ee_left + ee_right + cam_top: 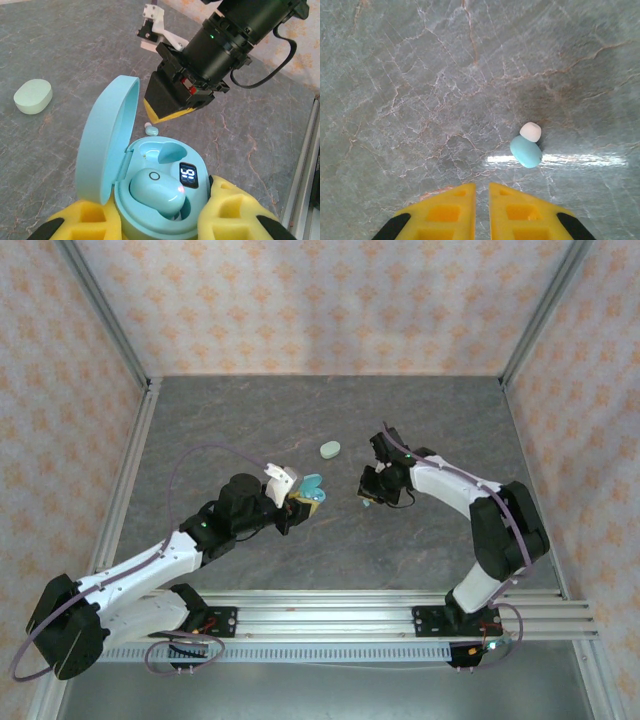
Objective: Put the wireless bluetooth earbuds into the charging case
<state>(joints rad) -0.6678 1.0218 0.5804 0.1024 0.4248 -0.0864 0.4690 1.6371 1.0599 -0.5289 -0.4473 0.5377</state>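
**Holding the case open, one bud seated, one loose**

The left gripper [160,222] is clamped on the pale blue charging case [107,145]. Its yellow pads [232,212] press the case's two sides and hide the lower shell, which the frame edge also cuts off. The lid stands raised on the gripper's left. Inside, one blue earbud [157,190] sits in its socket beside a lit display [188,175], and the socket [167,151] farther from the pads is vacant.

The right gripper [482,187] hangs over the table [420,75], its fingers drawn almost together with a thin slit between them, holding nothing. Their bases run out of frame. A loose blue earbud [526,151] lies on the table just ahead of the tips, slightly right. A white nub [530,131] touches its far end; whether that is part of the bud is unclear. From the left wrist, this bud is in plain sight beyond the case rim.

A mint-green case [33,96], lid down, lies well beyond both grippers.
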